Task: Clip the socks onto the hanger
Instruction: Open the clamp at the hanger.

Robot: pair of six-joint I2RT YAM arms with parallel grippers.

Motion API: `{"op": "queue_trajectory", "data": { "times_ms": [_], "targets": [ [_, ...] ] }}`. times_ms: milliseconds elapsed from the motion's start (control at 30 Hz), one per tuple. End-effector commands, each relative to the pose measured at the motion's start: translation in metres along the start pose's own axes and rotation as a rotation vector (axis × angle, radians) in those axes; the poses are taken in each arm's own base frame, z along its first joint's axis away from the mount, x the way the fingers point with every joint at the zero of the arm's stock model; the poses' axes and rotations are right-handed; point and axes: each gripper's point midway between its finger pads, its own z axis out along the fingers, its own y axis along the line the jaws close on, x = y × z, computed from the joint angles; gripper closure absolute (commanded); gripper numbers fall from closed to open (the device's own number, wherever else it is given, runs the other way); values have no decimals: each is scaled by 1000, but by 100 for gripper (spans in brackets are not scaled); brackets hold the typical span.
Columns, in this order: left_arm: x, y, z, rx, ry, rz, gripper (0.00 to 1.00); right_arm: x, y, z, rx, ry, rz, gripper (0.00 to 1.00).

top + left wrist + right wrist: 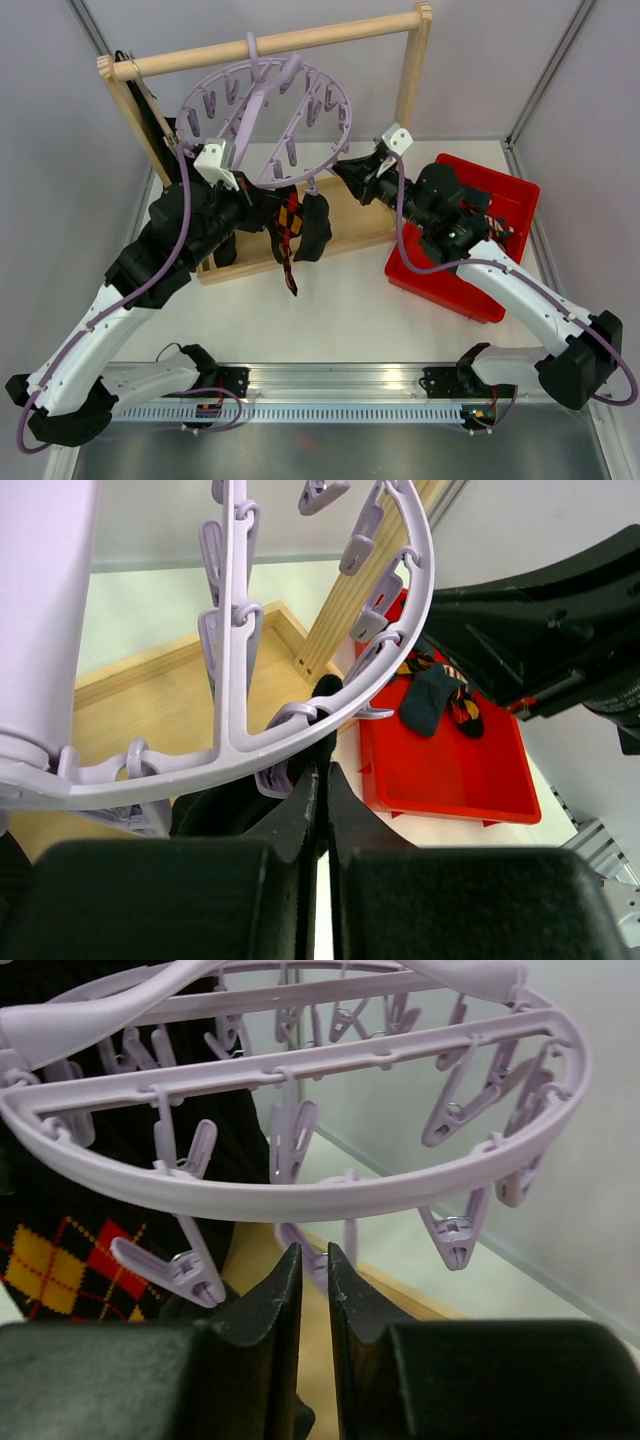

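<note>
The lilac hanger (265, 110) hangs by its hook from the wooden rail. An argyle sock (289, 222) and a black sock (316, 225) dangle under its near rim. My left gripper (322, 770) is shut just below the rim (300, 730), with the argyle sock at its tips. From the right, my right gripper (310, 1250) reaches in under the ring. Its jaws are nearly together on a small lilac clip (296, 1238). The argyle sock (70, 1260) shows at the left of the right wrist view.
A red tray (500, 200) at the right holds more socks (435, 700), partly under my right arm. The wooden rail frame (280, 45) stands on a wooden base (355, 215) behind the hanging socks. Grey walls close in the table.
</note>
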Motion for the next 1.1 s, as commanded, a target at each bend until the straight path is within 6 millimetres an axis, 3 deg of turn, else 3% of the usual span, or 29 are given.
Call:
{"op": "queue_trajectory", "data": {
  "times_ms": [0,233,467,667,767,1067],
  "targets": [
    [-14,1,-11,-7,-43,-3,98,-10,14,-6,-14,-12,-47,78],
    [-22,11,-24,-54,-71,-5,98,-15,19,-10,-23,-12,-65,65],
    [-22,10,-25,-47,-67,0,98,-10,25,-5,-27,6,-85,41],
    [-21,8,-24,-35,-64,3,98,-7,35,-3,-22,7,-100,40],
    [-21,7,-25,-27,-64,4,98,-4,36,1,8,18,-123,35],
    [-22,5,-25,-19,-64,14,98,-3,36,7,100,9,-163,33]
  ]
}}
